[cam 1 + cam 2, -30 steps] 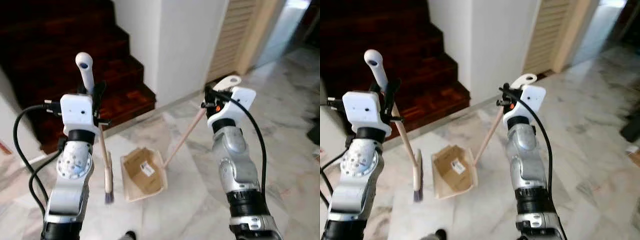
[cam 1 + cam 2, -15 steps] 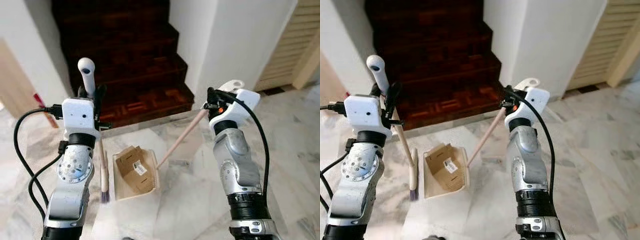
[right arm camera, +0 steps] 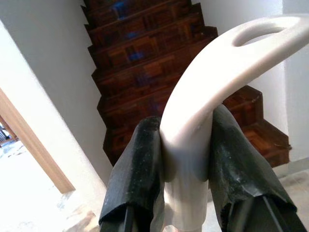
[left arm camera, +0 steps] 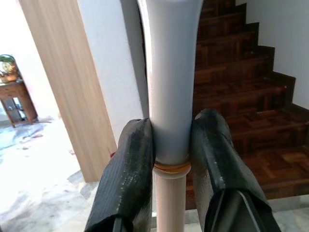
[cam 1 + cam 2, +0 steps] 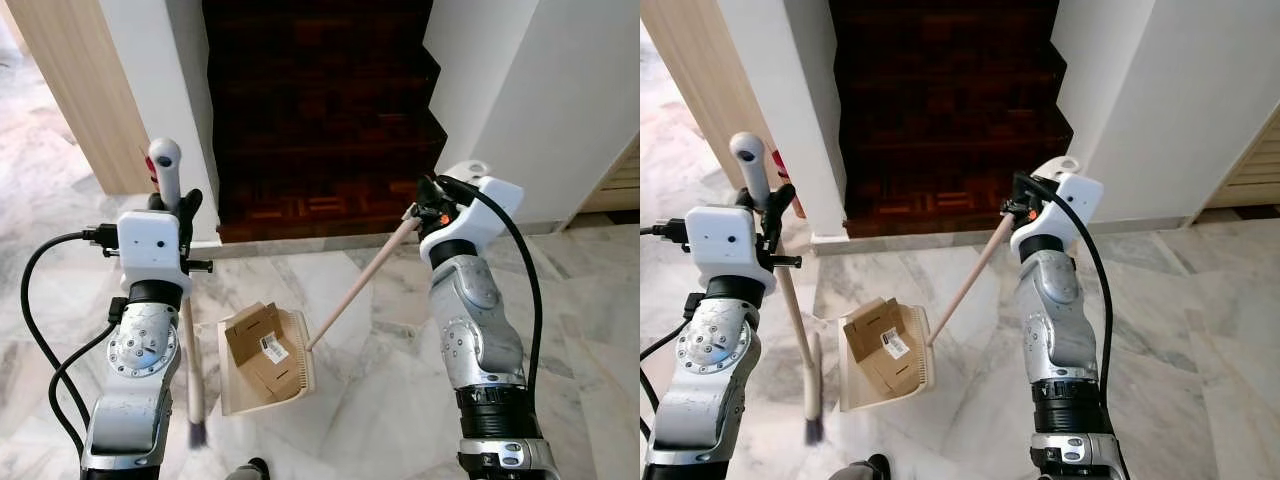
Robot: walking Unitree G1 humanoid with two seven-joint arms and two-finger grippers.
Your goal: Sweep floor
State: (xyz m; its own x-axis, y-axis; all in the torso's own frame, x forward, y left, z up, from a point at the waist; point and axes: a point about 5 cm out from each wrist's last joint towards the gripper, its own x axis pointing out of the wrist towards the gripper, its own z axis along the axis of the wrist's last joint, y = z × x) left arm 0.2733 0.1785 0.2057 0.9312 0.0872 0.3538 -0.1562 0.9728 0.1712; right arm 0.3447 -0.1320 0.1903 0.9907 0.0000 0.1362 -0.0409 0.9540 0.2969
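Left tool [image 4: 170, 159] clamped on the grey grip of the broom [image 5: 190, 360], bristles at the marble floor [image 5: 380, 400]. Right tool [image 3: 186, 159] clamped on the dustpan handle [image 5: 360, 285]; dustpan [image 5: 262, 350], holding cardboard [image 5: 258, 338], sits before the wooden stairs [image 5: 320, 120].

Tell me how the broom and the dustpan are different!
The broom hangs nearly straight up and down in the left gripper; the dustpan has a handle slanting up to the right gripper. The broom ends in a narrow dark brush, while the dustpan ends in a wide cream tray holding a cardboard piece. Both have long pale sticks with white tops.
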